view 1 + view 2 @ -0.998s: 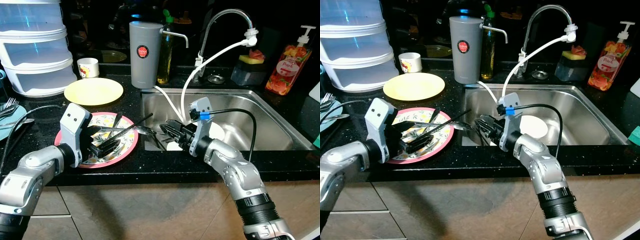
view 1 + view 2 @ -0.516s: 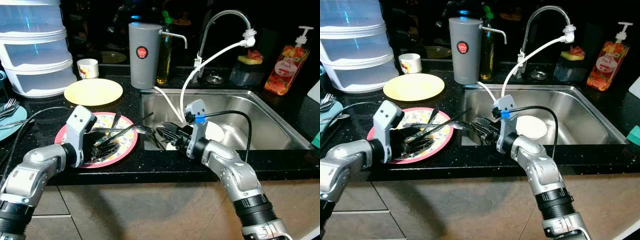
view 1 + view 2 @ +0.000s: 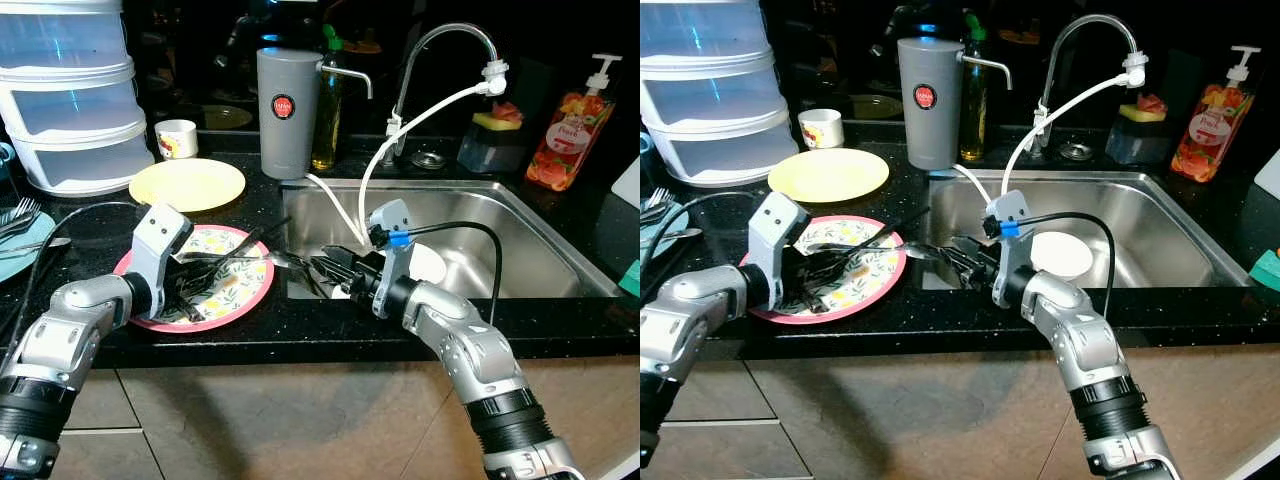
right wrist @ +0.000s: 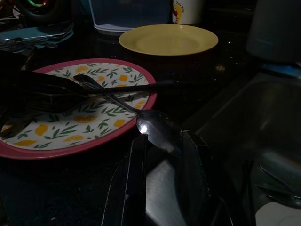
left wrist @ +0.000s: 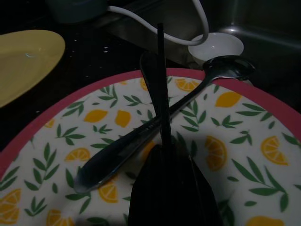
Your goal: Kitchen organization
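With your left gripper (image 5: 162,155) clamped on the thin black stick (image 5: 161,84) over the pink-rimmed lemon-print plate (image 3: 250,290) and your right gripper (image 4: 162,146) parted around the steel spoon (image 4: 157,127) bowl at the sink edge, a careless lift risked flicking the crossed spoon into the sink.

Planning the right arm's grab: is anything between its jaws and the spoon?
Nothing visible. The right gripper sits at the spoon bowl, which overhangs the plate rim toward the sink.
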You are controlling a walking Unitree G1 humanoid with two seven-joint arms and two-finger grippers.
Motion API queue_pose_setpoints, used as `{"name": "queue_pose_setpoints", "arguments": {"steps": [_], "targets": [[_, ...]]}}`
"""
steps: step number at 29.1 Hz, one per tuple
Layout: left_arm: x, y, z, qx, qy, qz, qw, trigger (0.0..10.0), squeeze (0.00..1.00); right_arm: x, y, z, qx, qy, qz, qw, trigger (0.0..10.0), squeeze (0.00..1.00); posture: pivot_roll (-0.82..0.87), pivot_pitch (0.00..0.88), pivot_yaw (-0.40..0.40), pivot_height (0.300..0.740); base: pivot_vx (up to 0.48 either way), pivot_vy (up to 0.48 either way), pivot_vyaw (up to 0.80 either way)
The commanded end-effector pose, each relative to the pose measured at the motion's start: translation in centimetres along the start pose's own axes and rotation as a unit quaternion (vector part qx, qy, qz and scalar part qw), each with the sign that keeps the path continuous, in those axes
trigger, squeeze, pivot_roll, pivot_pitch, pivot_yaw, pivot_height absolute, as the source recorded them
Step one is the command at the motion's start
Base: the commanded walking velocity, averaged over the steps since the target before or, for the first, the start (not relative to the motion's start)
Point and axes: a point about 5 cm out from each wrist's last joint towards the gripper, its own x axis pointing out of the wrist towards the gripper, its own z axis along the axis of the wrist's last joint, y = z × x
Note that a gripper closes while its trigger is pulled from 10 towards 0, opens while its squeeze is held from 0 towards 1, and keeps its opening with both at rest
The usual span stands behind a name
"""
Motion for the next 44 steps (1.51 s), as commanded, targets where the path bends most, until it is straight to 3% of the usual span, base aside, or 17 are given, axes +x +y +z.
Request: {"name": "queue_pose_setpoints", "arguments": {"steps": [1, 5, 12, 16, 19, 20, 21, 22, 23, 27, 31, 32, 33, 34, 42, 43, 44], "targets": [[0.0, 0.3, 0.0, 0.001, -0.004, 0.009, 1.0, 0.0, 0.0, -0.2, -0.3, -0.3, 0.003, 0.005, -0.012, 1.0, 10.0, 0.0, 0.03, 0.0, -0.023, 0.74, 0.0, 0.0, 0.0], [0.0, 0.7, 0.6, 0.002, -0.031, 0.019, 0.999, 0.0, 0.0, -0.2, -0.4, -0.2, 0.004, 0.004, -0.014, 1.0, 10.0, 0.0, 0.03, 0.0, -0.025, 0.74, 0.0, 0.0, 0.0], [-0.5, -0.2, 4.2, -0.035, -0.195, -0.021, 0.98, 0.0, 0.0, -0.1, -0.7, 0.5, 0.015, -0.014, -0.022, 1.0, 10.0, 0.0, 0.03, 0.0, -0.027, 0.74, 0.0, 0.0, 0.0], [-0.6, -0.8, 4.6, -0.05, -0.22, -0.04, 0.973, 0.0, 0.0, 0.1, -0.8, 1.1, 0.033, -0.034, -0.028, 0.998, 10.0, 0.0, 0.03, 0.0, -0.027, 0.74, 0.0, 0.0, 0.0], [-0.4, -2.4, 4.4, -0.061, -0.223, -0.096, 0.968, 0.0, 0.0, 0.6, -0.4, 2.2, 0.094, -0.081, -0.034, 0.992, 10.0, 0.0, 0.03, 0.0, -0.023, 0.74, 0.0, 0.0, 0.0], [-0.2, -3.2, 4.3, -0.069, -0.222, -0.117, 0.966, 0.0, 0.0, 0.9, -0.1, 2.6, 0.137, -0.102, -0.037, 0.985, 10.0, 0.65, 0.03, 0.0, -0.023, 0.74, 0.0, 0.0, 0.0], [0.0, -3.6, 4.3, -0.074, -0.222, -0.129, 0.964, 0.0, 0.0, 1.2, 0.1, 2.9, 0.165, -0.114, -0.038, 0.979, 10.0, 0.65, 0.03, 0.0, -0.023, 0.74, 0.0, 0.0, 0.0], [0.1, -3.9, 4.3, -0.077, -0.223, -0.135, 0.962, 0.0, 0.0, 1.3, 0.2, 3.0, 0.182, -0.12, -0.039, 0.975, 10.0, 1.0, 0.03, 0.0, -0.023, 0.74, 0.0, 0.0, 0.0], [0.1, -3.9, 4.3, -0.077, -0.223, -0.135, 0.962, 0.0, 0.0, 1.3, 0.2, 3.0, 0.182, -0.12, -0.039, 0.975, 10.0, 1.0, 0.03, 0.0, -0.023, 0.74, 0.0, 0.0, 0.0], [0.8, -4.9, 3.9, -0.083, -0.224, -0.141, 0.961, 0.0, 0.0, 1.9, 1.3, 4.2, 0.275, -0.163, -0.013, 0.947, 10.0, 1.0, 0.04, 0.0, -0.019, 0.74, 0.0, 0.0, 0.0], [1.1, -5.3, 4.1, -0.09, -0.228, -0.148, 0.958, 0.0, 0.0, 2.1, 2.2, 4.8, 0.299, -0.174, 0.014, 0.938, 10.0, 1.0, 0.04, 0.0, -0.018, 0.74, 0.0, 0.0, 0.0], [1.2, -5.3, 4.1, -0.09, -0.229, -0.148, 0.958, 0.0, 0.0, 2.2, 2.4, 4.9, 0.301, -0.174, 0.019, 0.937, 10.0, 0.67, 0.04, 0.0, -0.018, 0.74, 0.0, 0.0, 0.0], [1.2, -5.3, 4.1, -0.09, -0.229, -0.148, 0.958, 0.0, 0.0, 2.2, 2.4, 4.9, 0.301, -0.174, 0.019, 0.937, 10.0, 0.67, 0.04, 0.0, -0.018, 0.74, 0.0, 0.0, 0.0], [1.3, -5.3, 4.1, -0.091, -0.229, -0.145, 0.958, 0.0, 0.0, 2.2, 2.6, 4.9, 0.305, -0.172, 0.025, 0.936, 10.0, 0.0, 0.04, 0.0, -0.015, 0.74, 0.0, 0.0, 0.0], [1.7, -5.6, 3.9, -0.096, -0.223, -0.143, 0.96, 0.0, 0.0, 2.3, 3.4, 4.5, 0.311, -0.151, 0.031, 0.938, 10.0, 0.0, 0.03, 0.0, -0.016, 0.74, 0.0, 0.0, 0.0], [1.6, -5.8, 3.8, -0.096, -0.221, -0.149, 0.959, 0.0, 0.0, 2.3, 3.4, 4.5, 0.312, -0.151, 0.032, 0.937, 4.9, 0.0, 0.03, 0.0, -0.016, 0.74, 0.0, 0.0, 0.0], [1.6, -6.0, 3.8, -0.097, -0.22, -0.151, 0.959, 0.0, 0.0, 2.3, 3.4, 4.5, 0.315, -0.151, 0.031, 0.936, 1.8, 0.0, 0.03, 0.0, -0.016, 0.74, 0.0, 0.0, 0.0]]}}
